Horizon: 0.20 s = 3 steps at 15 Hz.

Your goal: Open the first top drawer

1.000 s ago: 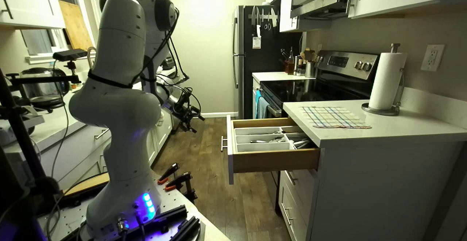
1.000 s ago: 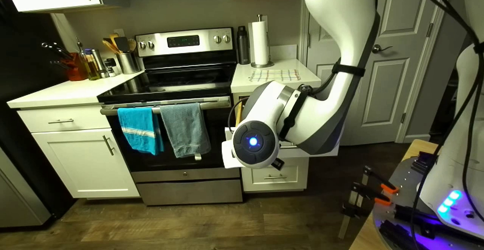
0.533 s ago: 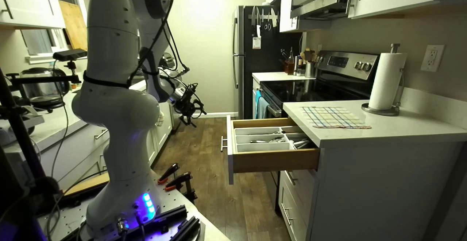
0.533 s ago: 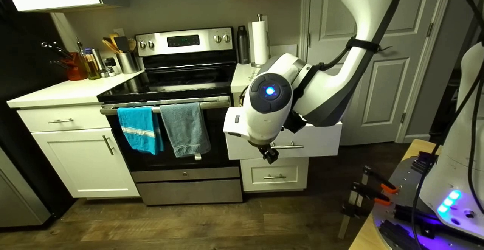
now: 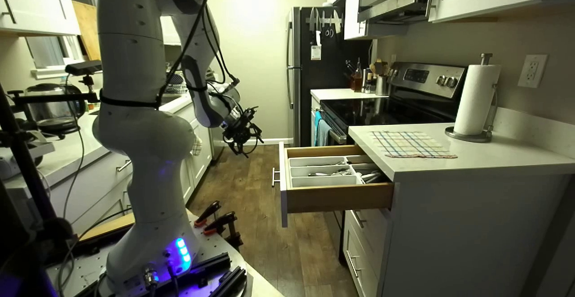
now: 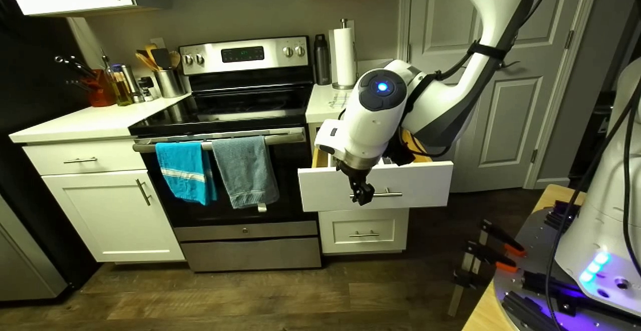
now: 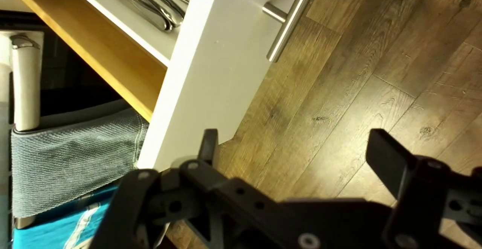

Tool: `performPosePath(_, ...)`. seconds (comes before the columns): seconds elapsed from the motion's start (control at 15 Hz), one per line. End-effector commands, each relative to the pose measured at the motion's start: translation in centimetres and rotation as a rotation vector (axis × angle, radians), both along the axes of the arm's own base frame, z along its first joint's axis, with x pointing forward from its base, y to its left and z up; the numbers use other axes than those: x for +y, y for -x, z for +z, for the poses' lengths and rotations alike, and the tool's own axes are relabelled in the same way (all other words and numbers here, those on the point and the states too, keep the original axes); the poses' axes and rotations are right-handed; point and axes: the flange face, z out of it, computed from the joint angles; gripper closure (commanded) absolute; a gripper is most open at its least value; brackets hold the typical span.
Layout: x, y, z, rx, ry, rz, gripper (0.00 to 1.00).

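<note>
The arm (image 5: 143,130) stood arched forward, its gripper (image 7: 295,145) tipped down and spread wide, in front of the first top drawer (image 5: 339,199) and apart from it. The drawer stuck out, its flat white front (image 6: 415,186) bearing a round metal handle (image 7: 292,19), wood-sided behind; beside it hung a coarse-woven grey towel (image 7: 75,166).

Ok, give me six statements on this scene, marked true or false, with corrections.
1. The first top drawer is pulled out. True.
2. The tool is open. True.
3. The tool grips something. False: nothing shows in its grasp; the drawer handle stands clear of it.
4. A divided tray sits inside the drawer. True.
5. Only one towel hangs in view. False: a bright blue towel and a grey-blue towel hang from the oven handle.
6. The paper towels lie on their side. False: the paper towel roll stands upright.
</note>
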Motion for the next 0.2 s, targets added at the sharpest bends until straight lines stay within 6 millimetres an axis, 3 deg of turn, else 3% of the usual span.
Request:
performPosePath(0.0, -0.03, -0.01, 0.05, 0.001, -0.001, -0.001, 0.0)
performPosePath(0.13, 0.02, 0.01, 0.06, 0.001, -0.002, -0.001, 0.0)
